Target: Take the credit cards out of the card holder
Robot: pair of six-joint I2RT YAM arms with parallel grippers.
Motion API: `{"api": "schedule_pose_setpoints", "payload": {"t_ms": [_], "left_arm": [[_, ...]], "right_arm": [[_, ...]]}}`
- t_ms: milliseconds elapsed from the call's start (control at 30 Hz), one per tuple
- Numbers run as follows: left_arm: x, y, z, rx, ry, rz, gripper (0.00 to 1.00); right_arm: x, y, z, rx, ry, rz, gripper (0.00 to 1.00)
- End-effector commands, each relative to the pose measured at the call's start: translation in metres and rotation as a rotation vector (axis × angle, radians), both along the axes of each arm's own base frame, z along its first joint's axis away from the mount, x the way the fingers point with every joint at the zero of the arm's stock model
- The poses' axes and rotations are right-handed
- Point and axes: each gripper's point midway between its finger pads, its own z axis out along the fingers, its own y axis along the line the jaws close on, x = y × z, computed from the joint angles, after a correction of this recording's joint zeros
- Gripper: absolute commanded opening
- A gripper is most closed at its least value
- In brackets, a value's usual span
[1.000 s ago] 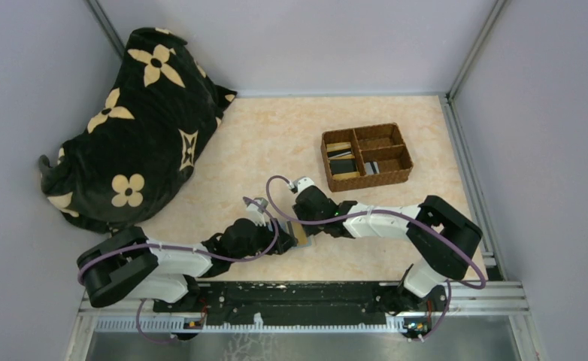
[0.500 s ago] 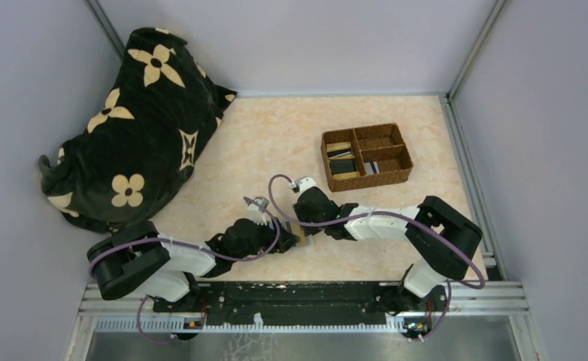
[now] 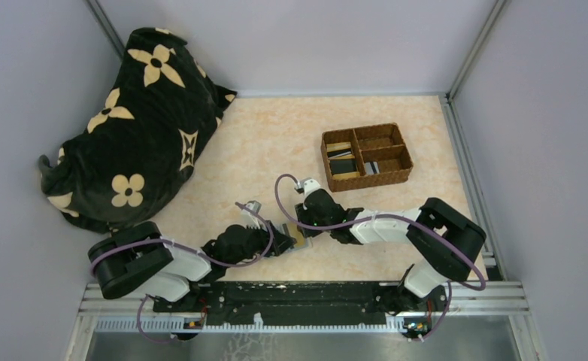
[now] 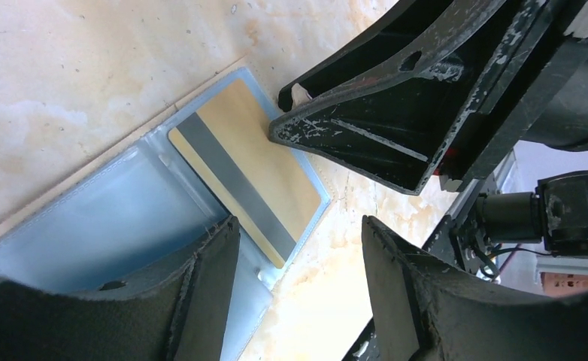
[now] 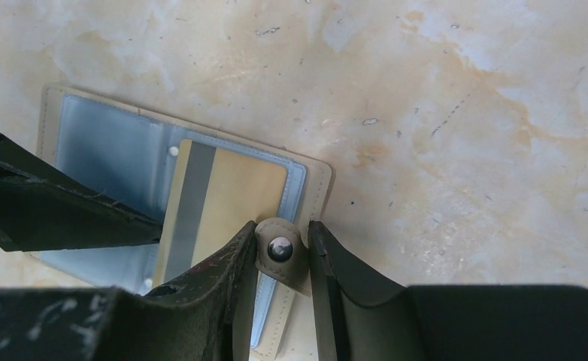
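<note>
Right wrist: right tool (image 5: 280, 230) is pinching snap tab (image 5: 280, 252); spread left tool (image 4: 297, 233) is bracing card holder (image 5: 88, 143); credit card (image 5: 234, 192) should be sliding out flat.

No text, label, brand name or number is legible. Sole markings: cream flower and star motifs on the black fabric bundle (image 3: 137, 128).

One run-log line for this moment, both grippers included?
card holder open flat | gold card on inner face | left gripper open near card | right gripper astride snap tab, grip unclear
</note>
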Motion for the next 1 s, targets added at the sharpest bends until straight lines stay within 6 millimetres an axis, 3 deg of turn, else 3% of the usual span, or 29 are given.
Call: {"api": "schedule_pose_setpoints", "payload": {"t_ms": [0, 233, 700, 967], "left_arm": [[0.006, -0.004, 0.034, -0.143, -0.052, 0.027, 0.67], [0.008, 0.0, 0.046, -0.211, -0.077, 0.051, 0.67], [0.014, 0.009, 0.034, -0.214, -0.025, 0.13, 0.67], [0.009, -0.011, 0.041, -0.261, -0.032, 0.042, 0.67]], "right_arm": [[-0.034, 0.002, -0.018, 0.037, 0.134, 0.063, 0.3], [-0.036, -0.001, -0.02, 0.036, 0.139, 0.059, 0.29], [-0.05, -0.004, -0.015, 0.087, 0.168, 0.073, 0.27], [-0.054, -0.006, -0.019, 0.092, 0.181, 0.073, 0.28]]}}
